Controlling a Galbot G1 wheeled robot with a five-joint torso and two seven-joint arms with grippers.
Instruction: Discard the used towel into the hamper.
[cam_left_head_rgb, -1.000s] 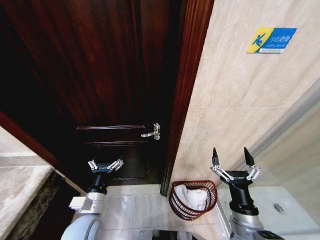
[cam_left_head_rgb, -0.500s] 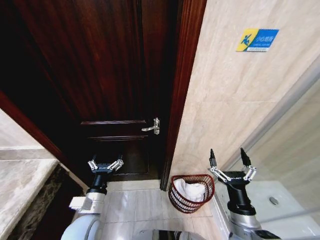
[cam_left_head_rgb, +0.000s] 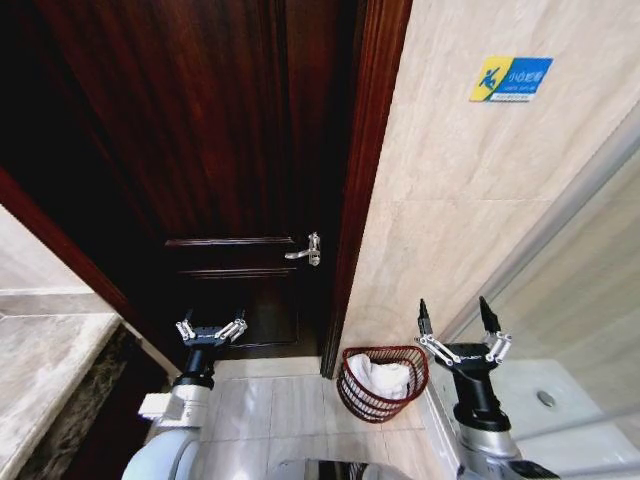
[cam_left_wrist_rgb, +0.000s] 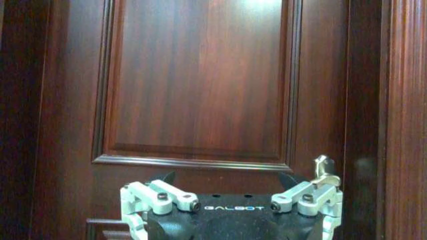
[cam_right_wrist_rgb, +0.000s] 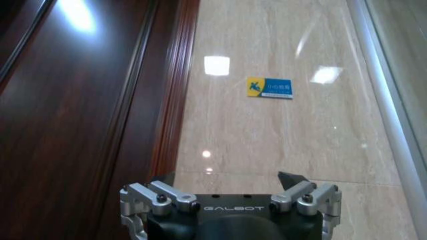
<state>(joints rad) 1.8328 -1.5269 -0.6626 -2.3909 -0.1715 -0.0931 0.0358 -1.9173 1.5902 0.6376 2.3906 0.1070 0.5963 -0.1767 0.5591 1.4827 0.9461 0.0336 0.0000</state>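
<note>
A: Where the floor met the door frame, what sat there?
B: Hamper (cam_left_head_rgb: 383, 383), dark red-brown wire, on the tiled floor (cam_left_head_rgb: 270, 410) just beside the foot of the door frame (cam_left_head_rgb: 352, 250), against the beige wall (cam_left_head_rgb: 460, 220). White towel (cam_left_head_rgb: 382, 377) lay inside it.
A: Right tool?
B: Right tool (cam_left_head_rgb: 454, 313) was raised, near the hamper, fingers spread wide apart, nothing betw. them. Pointed up toward the wall w/ the blue-yellow sign (cam_left_head_rgb: 511, 78).
A: Left tool?
B: Left tool (cam_left_head_rgb: 211, 329) was up in front of the dark wood door (cam_left_head_rgb: 200, 150), fingers apart, empty. Metal door handle (cam_left_head_rgb: 305, 251) was up and to its right.
</note>
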